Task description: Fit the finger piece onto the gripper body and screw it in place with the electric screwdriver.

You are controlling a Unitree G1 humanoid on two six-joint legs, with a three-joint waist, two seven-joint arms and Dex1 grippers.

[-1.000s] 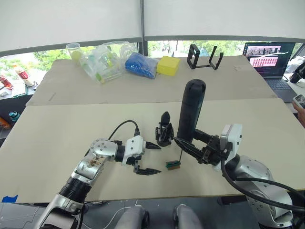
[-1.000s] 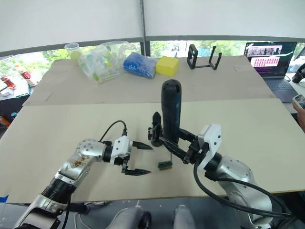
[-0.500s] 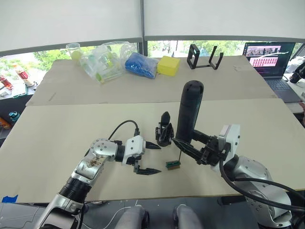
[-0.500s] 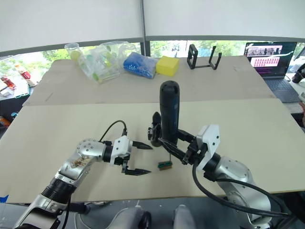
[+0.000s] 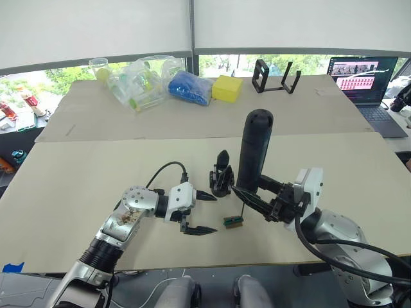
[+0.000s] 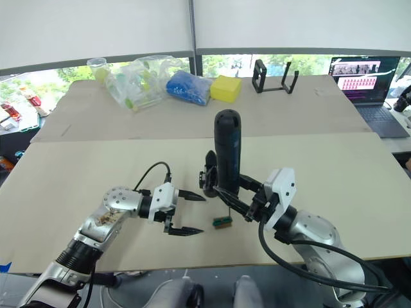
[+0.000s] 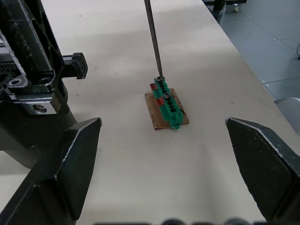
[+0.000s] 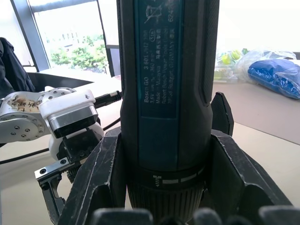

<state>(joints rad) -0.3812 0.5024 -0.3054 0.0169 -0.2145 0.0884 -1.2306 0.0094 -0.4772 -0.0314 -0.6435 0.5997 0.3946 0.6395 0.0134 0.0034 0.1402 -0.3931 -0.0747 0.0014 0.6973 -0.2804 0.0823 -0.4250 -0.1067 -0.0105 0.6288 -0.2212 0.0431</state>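
Your right tool grips the electric screwdriver upright, its bit on the green block. Your left tool hangs open, empty, beside the gripper body on the counter.

A beige table carries everything, with a second beige board butted against its far edge. On the near table stand the gripper body and, just in front of it, a small green-and-brown block. On the far board lie a clear plastic bag, a blue bag, a yellow block and a black stand.
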